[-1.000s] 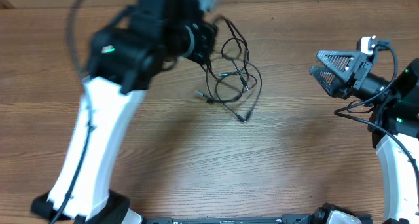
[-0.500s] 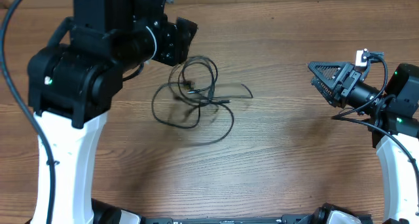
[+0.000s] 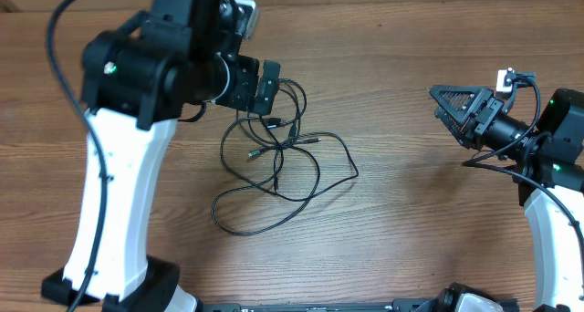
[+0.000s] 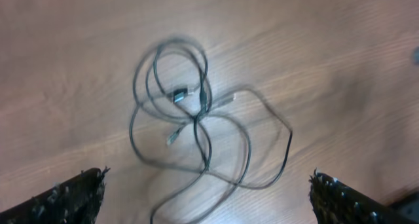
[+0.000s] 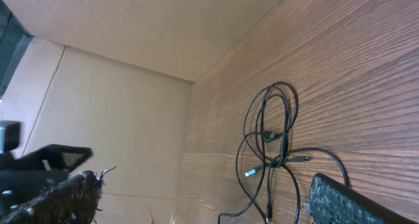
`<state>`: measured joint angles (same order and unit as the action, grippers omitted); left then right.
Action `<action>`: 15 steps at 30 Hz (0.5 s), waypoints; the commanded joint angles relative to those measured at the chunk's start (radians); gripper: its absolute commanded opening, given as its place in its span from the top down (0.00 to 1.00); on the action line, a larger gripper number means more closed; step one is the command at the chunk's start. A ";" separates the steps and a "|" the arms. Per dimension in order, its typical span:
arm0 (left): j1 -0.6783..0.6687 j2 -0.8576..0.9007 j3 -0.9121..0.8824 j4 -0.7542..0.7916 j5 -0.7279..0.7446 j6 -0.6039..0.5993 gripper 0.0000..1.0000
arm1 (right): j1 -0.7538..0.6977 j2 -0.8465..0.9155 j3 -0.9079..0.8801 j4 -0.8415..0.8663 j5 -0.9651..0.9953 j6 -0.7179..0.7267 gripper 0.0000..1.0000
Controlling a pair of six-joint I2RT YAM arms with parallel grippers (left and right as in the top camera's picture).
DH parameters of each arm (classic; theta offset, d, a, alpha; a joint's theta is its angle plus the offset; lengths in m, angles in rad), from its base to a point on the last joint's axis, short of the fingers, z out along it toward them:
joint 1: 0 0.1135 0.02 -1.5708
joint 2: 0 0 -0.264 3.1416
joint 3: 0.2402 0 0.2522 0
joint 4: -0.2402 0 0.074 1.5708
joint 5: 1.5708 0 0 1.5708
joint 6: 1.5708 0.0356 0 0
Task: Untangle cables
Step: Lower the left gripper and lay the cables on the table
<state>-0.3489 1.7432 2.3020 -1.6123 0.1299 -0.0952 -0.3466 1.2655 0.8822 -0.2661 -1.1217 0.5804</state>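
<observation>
The cables [image 3: 283,161] lie in one loose tangle of thin black loops on the wooden table [image 3: 411,230], left of centre, with silver-tipped plugs near the knot. My left gripper [image 3: 266,91] hovers high above the tangle's upper left edge, open and holding nothing. From the left wrist view, the cables [image 4: 196,119] are spread on the wood between and beyond my wide-apart fingers [image 4: 72,198]. My right gripper [image 3: 444,111] stands open far to the right, pointing left toward the cables [image 5: 275,145], well apart from them.
My left arm's white link and base [image 3: 109,239] fill the table's left side. The right arm's base [image 3: 557,230] sits at the right edge. A cardboard wall [image 5: 118,106] rises behind the table's far edge.
My left gripper has opened and let go of the cables. The tangle has dropped to the table left of where it was and spread into wider loops. The right arm barely moved.
</observation>
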 commanded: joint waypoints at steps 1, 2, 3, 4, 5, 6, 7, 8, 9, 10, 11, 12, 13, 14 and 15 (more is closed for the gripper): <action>-0.005 0.076 -0.032 -0.065 0.004 0.021 0.00 | -0.002 -0.006 0.005 0.001 0.013 -0.010 0.00; -0.008 0.090 -0.043 -0.076 0.000 0.021 0.00 | -0.002 -0.006 0.006 0.001 0.016 -0.010 0.00; -0.017 0.112 -0.071 -0.077 -0.006 0.021 0.00 | -0.002 -0.006 0.006 -0.002 0.023 -0.011 0.00; -0.021 0.122 -0.089 -0.073 -0.006 0.021 0.00 | -0.002 -0.006 0.006 -0.002 0.023 -0.011 0.00; -0.027 0.143 -0.125 -0.065 -0.007 0.021 0.00 | -0.002 -0.006 0.006 -0.003 0.023 -0.010 0.00; -0.031 0.159 -0.153 -0.058 -0.007 0.021 0.00 | -0.002 -0.006 0.005 -0.003 0.023 -0.011 0.00; -0.034 0.182 -0.200 -0.042 -0.007 0.021 0.00 | -0.002 -0.006 0.006 -0.003 0.023 -0.011 0.00; -0.037 0.199 -0.235 -0.027 -0.008 0.021 0.00 | -0.002 -0.006 0.006 -0.002 0.023 -0.011 0.00; -0.040 0.211 -0.262 -0.013 -0.009 0.021 0.00 | -0.002 -0.006 0.006 -0.002 0.023 -0.011 0.00; -0.042 0.217 -0.277 -0.005 -0.008 0.021 0.00 | -0.002 -0.006 0.006 -0.002 0.023 -0.011 0.00; -0.047 0.233 -0.310 0.009 -0.008 0.021 0.00 | -0.002 -0.006 0.006 -0.002 0.023 -0.011 0.00; -0.049 0.238 -0.320 0.013 -0.008 0.021 0.00 | -0.002 -0.006 0.006 -0.002 0.023 -0.011 0.00; -0.056 0.253 -0.349 0.023 -0.010 0.031 0.00 | -0.002 -0.006 0.006 -0.002 0.026 -0.010 0.00; -0.058 0.258 -0.356 0.026 -0.011 0.034 0.00 | -0.002 -0.006 0.006 -0.002 0.030 -0.010 0.00; -0.067 0.272 -0.378 0.037 -0.015 0.036 0.00 | -0.002 -0.006 0.005 -0.002 0.041 -0.010 0.00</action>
<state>-0.3939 1.9938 1.9629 -1.5887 0.1265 -0.0933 -0.3466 1.2655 0.8822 -0.2733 -1.1061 0.5789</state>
